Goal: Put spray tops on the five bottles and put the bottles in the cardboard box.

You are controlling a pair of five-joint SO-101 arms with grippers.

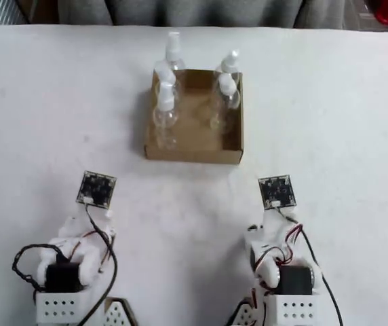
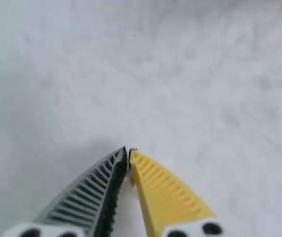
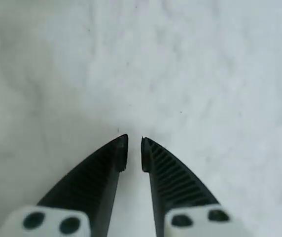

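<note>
White counter runs across your whole workspace, with the cardboard box standing in the middle of its far half. Clear bottles stand upright in and at the back of that box, each one you can make out wearing a white spray top. You can count four for certain. A fifth seems to sit among the left-hand group, but the tops overlap there and you cannot be sure. Nor can you tell whether the rearmost bottles stand inside the back wall or just behind it.

Your left end effector is pressed together at the tips, with nothing in it, over bare counter. Your right end effector is all but closed, a thin slit between the tips, also holding nothing.

Both arms sit folded at the near edge, well apart from the box. By the look of it the job is finished or nearly so. Confirm the fifth bottle and the back row.
</note>
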